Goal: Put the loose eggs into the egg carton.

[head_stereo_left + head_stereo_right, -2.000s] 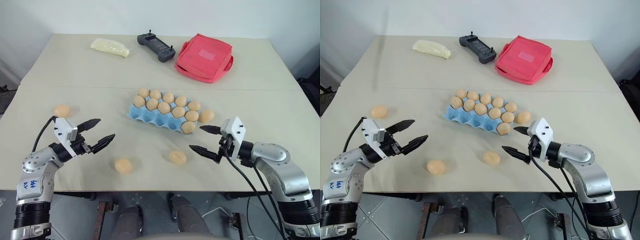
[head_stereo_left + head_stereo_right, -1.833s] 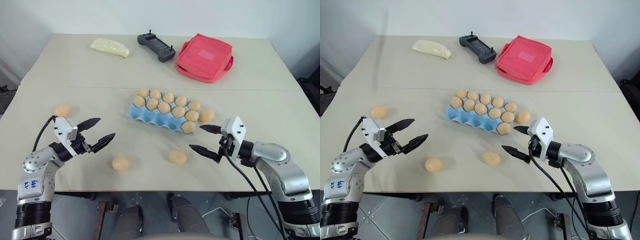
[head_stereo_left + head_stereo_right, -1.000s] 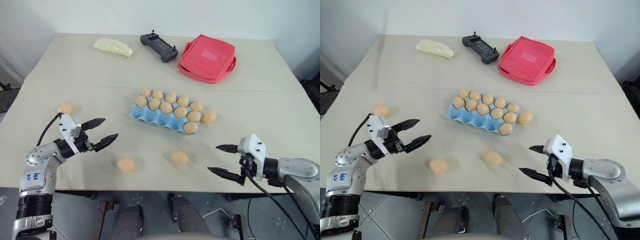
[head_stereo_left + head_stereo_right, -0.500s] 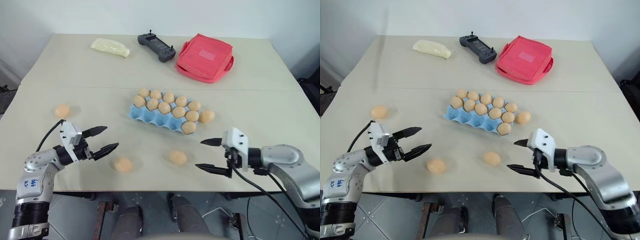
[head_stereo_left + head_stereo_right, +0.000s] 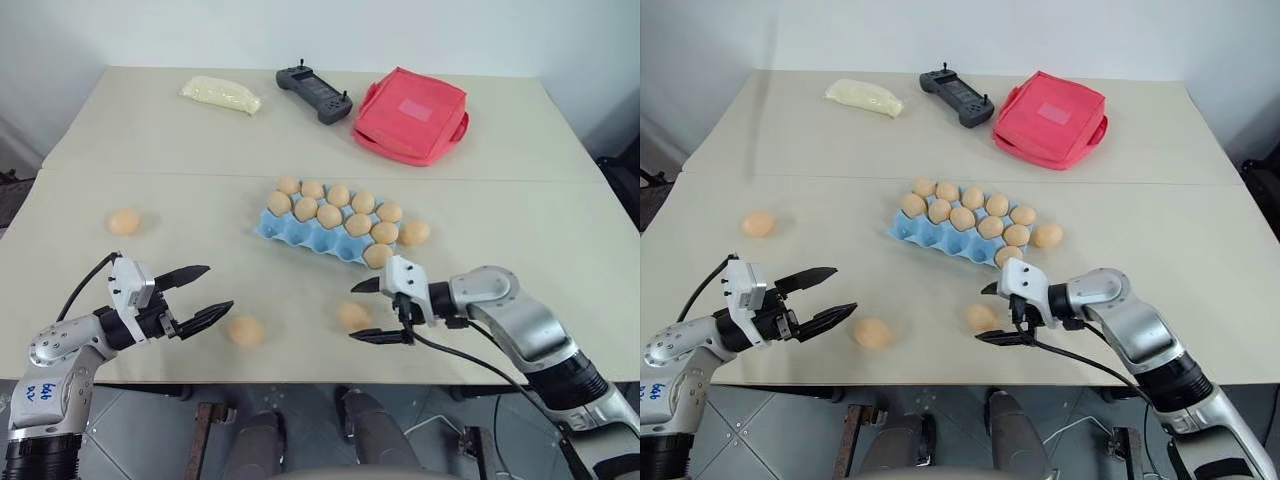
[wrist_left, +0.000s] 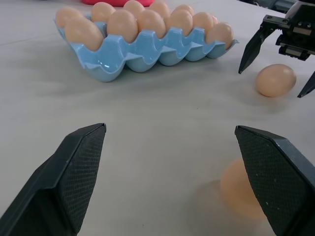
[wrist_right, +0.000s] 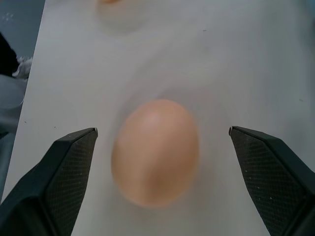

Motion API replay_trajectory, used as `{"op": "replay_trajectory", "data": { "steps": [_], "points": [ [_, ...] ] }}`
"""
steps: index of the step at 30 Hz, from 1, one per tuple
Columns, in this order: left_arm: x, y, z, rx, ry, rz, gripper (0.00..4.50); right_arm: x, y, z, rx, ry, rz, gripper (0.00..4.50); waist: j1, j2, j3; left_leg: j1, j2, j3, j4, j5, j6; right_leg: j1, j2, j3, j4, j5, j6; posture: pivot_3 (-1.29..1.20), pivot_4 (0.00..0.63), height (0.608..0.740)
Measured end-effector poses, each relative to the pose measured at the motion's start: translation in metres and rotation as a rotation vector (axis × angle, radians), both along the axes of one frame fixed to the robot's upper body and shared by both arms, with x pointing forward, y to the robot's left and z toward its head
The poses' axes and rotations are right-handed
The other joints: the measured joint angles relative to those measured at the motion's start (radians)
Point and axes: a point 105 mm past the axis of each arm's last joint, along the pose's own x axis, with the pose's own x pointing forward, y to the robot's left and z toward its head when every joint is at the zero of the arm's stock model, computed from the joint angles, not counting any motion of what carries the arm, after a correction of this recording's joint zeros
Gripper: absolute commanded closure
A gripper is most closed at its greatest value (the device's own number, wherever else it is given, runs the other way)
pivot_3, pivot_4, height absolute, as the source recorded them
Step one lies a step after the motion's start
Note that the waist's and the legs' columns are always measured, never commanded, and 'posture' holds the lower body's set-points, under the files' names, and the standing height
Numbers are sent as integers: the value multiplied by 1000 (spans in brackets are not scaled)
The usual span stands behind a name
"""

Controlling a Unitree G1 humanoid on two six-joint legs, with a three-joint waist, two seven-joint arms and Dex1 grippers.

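Observation:
The light blue egg carton (image 5: 300,237) lies mid-table, most of its cups holding eggs. One loose egg (image 5: 414,232) rests against its right end, another (image 5: 125,221) sits far left, and a third (image 5: 245,330) lies near the front edge. My right gripper (image 5: 354,312) is open, its two fingers on either side of a further loose egg (image 7: 155,150) without touching it. My left gripper (image 5: 218,288) is open and empty, just left of the front egg (image 6: 241,189).
A red square bag (image 5: 410,115), a black controller (image 5: 313,93) and a pale yellow packet (image 5: 220,95) lie along the far side. The table's front edge runs just below both grippers.
My right gripper has swung left from the table's right front and now straddles the egg below the carton. The left gripper has drawn back a little toward the front edge.

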Motion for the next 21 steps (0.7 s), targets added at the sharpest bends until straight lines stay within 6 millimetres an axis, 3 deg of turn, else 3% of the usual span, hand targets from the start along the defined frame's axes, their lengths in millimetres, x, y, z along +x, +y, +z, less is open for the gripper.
{"op": "replay_trajectory", "data": {
  "steps": [3,8,10,16,21],
  "points": [
    [-2,-2,0,2,-3,1,0,-2,2,-4,-19,8,22,618,0,0,0,0,0,-1,0,0,0,0,0,-1,0,0,0,0,150,740],
    [-3,-3,3,-10,-8,-4,0,0,5,0,-6,-6,27,2340,-1,0,0,0,0,-1,0,0,0,0,0,-1,1,0,-1,0,150,740],
    [-3,-3,3,-13,-8,-6,0,3,4,4,6,-17,13,2747,-1,0,0,0,0,-1,0,0,0,0,0,-1,1,0,-1,0,150,740],
    [-2,-3,4,-16,-10,-9,0,18,8,42,116,-91,-66,2832,-1,0,0,0,0,-2,0,0,0,0,0,-1,1,0,-1,0,150,740],
    [1,-5,8,-18,-26,-13,0,41,23,80,220,-176,-142,2832,-4,1,0,0,0,-2,0,0,0,0,0,-1,1,0,-1,0,150,740]
  ]
}}
